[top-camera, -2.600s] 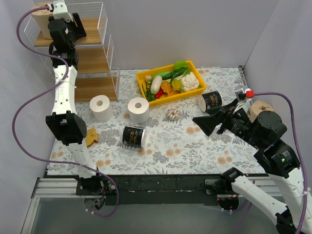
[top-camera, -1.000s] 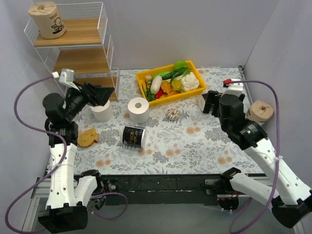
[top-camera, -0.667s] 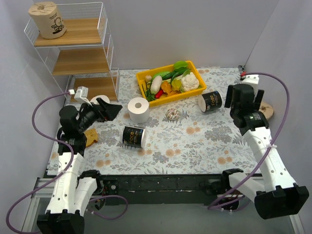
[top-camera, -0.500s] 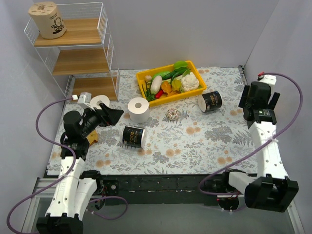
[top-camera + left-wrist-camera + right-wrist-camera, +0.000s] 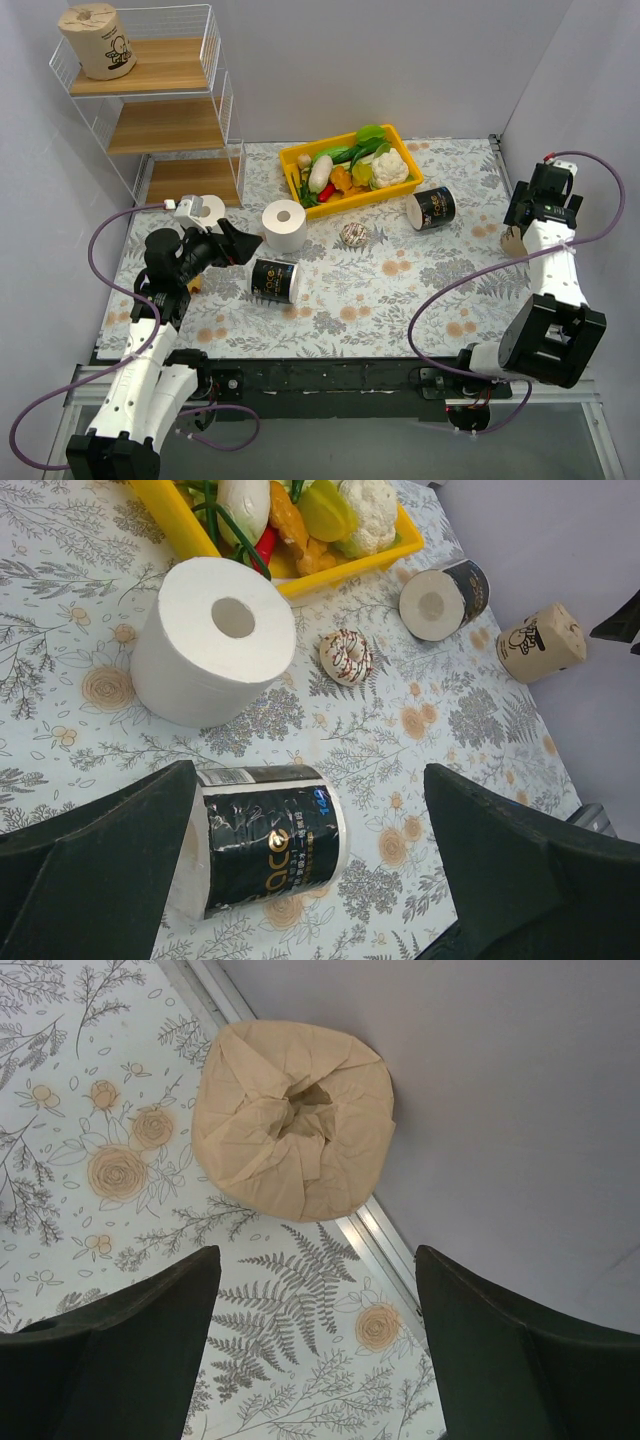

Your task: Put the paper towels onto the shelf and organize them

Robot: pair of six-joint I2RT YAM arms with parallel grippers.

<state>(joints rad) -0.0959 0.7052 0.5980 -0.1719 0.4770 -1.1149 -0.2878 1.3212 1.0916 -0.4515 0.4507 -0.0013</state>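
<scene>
The shelf (image 5: 165, 110) stands at the back left with one tan paper towel roll (image 5: 97, 42) on its top tier. On the table, a black roll (image 5: 274, 280) (image 5: 265, 835) lies on its side. My left gripper (image 5: 242, 246) (image 5: 308, 780) is open high up, to the left of it. One white roll (image 5: 284, 226) (image 5: 213, 640) stands behind it, and another white roll (image 5: 208, 208) is partly hidden by the arm. A second black roll (image 5: 432, 208) (image 5: 443, 598) lies by the bin. My right gripper (image 5: 525, 222) (image 5: 318, 1252) is open above a tan roll (image 5: 292, 1120) at the right wall.
A yellow bin (image 5: 350, 165) of vegetables sits at the back centre. A small iced donut (image 5: 353, 235) (image 5: 346, 657) lies between the bin and the rolls. The right wall and the table's metal edge run close beside the tan roll.
My left arm has come down from the shelf towards the black roll at the front. My right arm has swung right to the tan roll by the wall, its jaws narrowing a little.
</scene>
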